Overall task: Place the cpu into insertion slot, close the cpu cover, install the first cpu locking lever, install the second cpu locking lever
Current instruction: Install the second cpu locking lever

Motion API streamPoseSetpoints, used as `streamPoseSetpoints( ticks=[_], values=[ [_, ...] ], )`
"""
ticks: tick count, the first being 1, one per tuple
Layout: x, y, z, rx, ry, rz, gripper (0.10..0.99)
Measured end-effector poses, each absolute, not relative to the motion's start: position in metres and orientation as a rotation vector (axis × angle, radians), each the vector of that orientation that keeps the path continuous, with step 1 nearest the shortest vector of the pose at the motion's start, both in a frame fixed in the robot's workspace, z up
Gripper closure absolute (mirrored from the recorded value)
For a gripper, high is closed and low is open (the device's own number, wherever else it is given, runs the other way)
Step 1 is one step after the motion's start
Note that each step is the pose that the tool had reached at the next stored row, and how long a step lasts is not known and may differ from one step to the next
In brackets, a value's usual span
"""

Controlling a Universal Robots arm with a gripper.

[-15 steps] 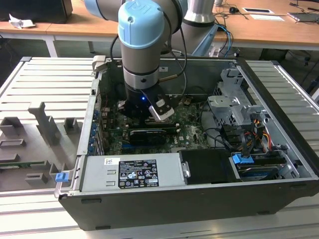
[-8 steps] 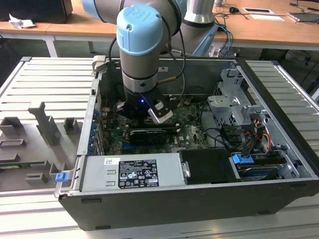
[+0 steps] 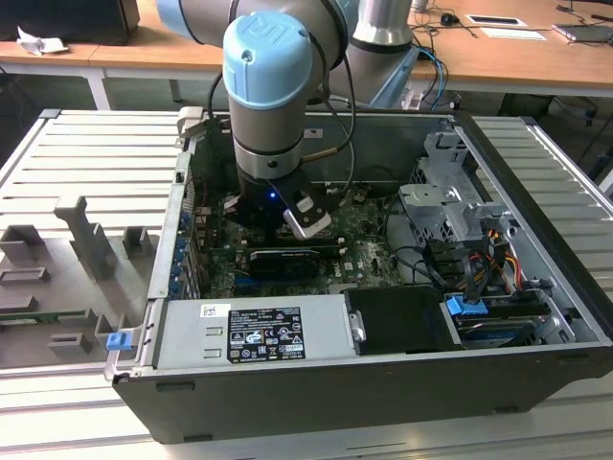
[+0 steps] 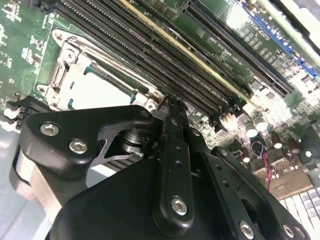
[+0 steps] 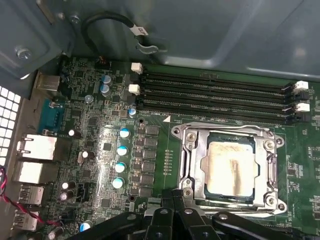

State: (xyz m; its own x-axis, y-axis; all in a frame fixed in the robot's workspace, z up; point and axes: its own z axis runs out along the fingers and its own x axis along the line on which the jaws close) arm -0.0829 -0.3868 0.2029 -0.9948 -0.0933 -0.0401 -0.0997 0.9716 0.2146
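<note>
First wrist view has the black jaws (image 5: 172,212) nearest, pressed together with nothing between them, just beside the insertion slot (image 5: 187,172). Behind them, the cpu (image 5: 229,167) lies flat inside it, with the cpu cover (image 5: 227,132) closed around it.

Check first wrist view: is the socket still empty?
No. The chip already lies in the socket, its silvery-beige face showing through the window of the metal cover lying flat around it.
</note>
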Motion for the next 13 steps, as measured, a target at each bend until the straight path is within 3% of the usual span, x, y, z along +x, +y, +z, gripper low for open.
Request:
streamPoseSetpoints(
  ticks=[13],
  values=[
    [-0.083,-0.387,0.225,-0.151,3.090,0.339,0.980]
  ],
)
